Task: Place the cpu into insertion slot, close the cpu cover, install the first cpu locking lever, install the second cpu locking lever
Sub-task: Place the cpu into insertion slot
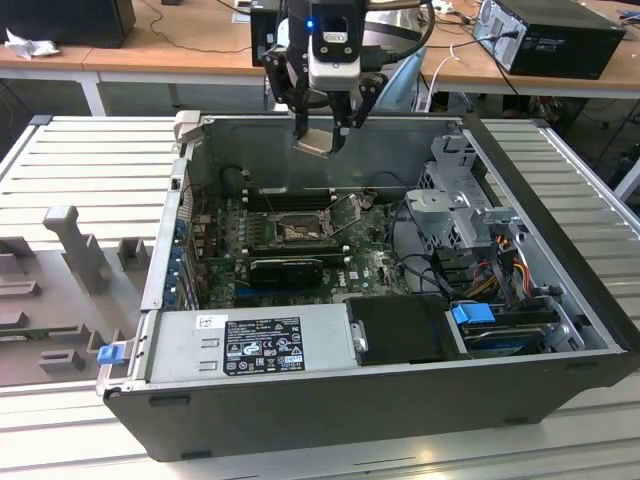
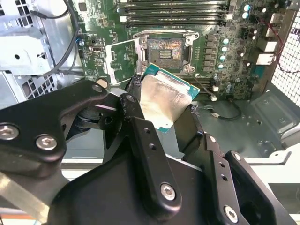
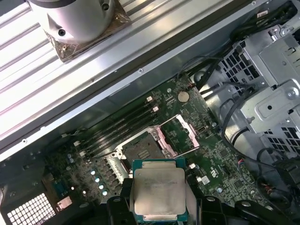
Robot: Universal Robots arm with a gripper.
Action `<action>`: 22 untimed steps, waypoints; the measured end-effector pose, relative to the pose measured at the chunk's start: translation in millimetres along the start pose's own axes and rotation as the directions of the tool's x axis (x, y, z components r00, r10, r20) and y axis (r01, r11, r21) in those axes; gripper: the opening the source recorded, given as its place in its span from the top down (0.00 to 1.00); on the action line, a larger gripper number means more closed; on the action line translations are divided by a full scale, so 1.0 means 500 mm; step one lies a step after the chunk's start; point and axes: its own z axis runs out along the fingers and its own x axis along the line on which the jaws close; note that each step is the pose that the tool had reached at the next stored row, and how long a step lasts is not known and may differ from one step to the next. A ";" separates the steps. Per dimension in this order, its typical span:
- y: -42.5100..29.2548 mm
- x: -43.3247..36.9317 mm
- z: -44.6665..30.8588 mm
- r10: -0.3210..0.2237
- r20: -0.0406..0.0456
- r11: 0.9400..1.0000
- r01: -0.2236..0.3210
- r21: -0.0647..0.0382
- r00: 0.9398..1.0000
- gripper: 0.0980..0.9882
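Cpu (image 1: pixel 314 144) by its edges in gripper (image 1: pixel 322 129), high above insertion slot (image 1: pixel 297 232).

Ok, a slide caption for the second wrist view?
The gripper holds the cpu above the board, the insertion slot empty and the cpu cover swung open beside it.

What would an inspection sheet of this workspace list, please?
Surface: ribbed grey metal table carrying an open black computer case.
Job's things: small square silvery cpu held aloft over the case; square dark insertion slot empty; silvery frame cpu cover flipped open.
Clutter: grey fixture blocks on the exterior view's left.
Gripper: black gripper shut on the cpu.
Cables: black cables beside the metal drive cage.
Surroundings: wooden benches behind.
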 end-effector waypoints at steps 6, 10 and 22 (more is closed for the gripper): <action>0.000 0.000 0.001 0.054 0.005 0.999 -0.054 -0.001 0.999 0.52; 0.000 0.000 0.003 0.105 0.009 0.994 -0.105 -0.002 0.994 0.52; -0.001 0.000 0.007 0.248 0.021 0.969 -0.248 -0.007 0.968 0.52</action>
